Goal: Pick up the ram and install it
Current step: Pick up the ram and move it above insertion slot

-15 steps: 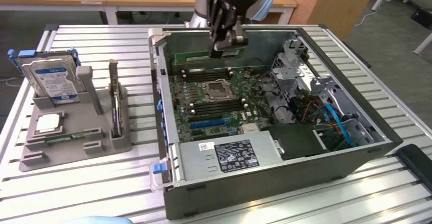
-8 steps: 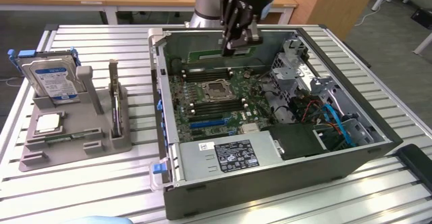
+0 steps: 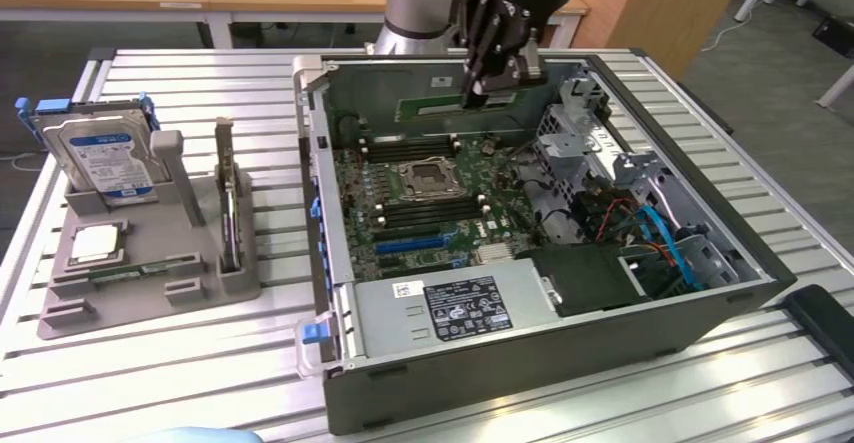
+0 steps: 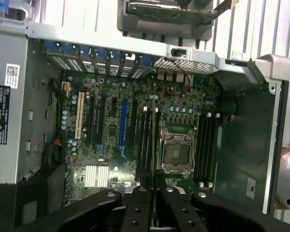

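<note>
Hanging above the open computer case (image 3: 534, 368), right over the memory slots (image 4: 144, 135) beside the CPU socket (image 4: 176, 152). Pinched narrow in the end effector (image 3: 489, 87): the ram (image 4: 155, 212), thin green edge showing between the fingers (image 4: 135, 212). Off on the desk (image 3: 200, 368), a twin stick (image 3: 230, 193) standing in the grey holder (image 3: 160, 225).

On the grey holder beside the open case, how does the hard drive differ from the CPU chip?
The hard drive stands on edge in its slot; the CPU chip lies flat in its recess. The hard drive is larger and rectangular; the CPU chip is smaller and square. The hard drive carries a blue-and-white label; the CPU chip's top is plain silver. Both are silver-bodied and sit on the grey holder.
</note>
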Robot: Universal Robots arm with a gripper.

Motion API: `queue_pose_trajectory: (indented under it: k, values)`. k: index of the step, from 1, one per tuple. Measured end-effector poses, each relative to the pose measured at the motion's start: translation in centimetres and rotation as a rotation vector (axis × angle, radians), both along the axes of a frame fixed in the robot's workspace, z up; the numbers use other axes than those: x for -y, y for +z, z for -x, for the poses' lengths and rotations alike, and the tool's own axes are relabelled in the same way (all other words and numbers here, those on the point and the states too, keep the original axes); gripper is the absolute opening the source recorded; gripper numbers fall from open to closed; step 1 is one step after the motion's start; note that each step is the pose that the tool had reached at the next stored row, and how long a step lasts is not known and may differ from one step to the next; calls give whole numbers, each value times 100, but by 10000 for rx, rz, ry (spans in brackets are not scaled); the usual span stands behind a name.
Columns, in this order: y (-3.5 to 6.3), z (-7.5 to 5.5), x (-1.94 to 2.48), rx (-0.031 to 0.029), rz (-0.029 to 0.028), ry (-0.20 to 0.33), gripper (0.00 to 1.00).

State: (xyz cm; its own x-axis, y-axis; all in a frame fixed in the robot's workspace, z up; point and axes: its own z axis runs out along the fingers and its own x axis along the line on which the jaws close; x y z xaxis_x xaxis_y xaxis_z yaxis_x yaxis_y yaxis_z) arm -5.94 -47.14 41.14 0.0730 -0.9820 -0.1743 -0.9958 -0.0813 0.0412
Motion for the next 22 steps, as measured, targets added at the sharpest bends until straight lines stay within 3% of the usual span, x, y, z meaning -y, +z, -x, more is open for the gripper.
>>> queue_pose_trajectory:
  k: [8, 12, 14, 18, 22]
  values:
    - [1, -77, -14, 0, -5, -4, 13]
    - [1, -80, -32, 0, 21, -37, 13]
    - [1, -82, -39, 0, 99, -65, 13]
    - [1, -89, -53, 0, 409, -103, 13]
    - [1, -94, -57, 1, 593, -126, 13]
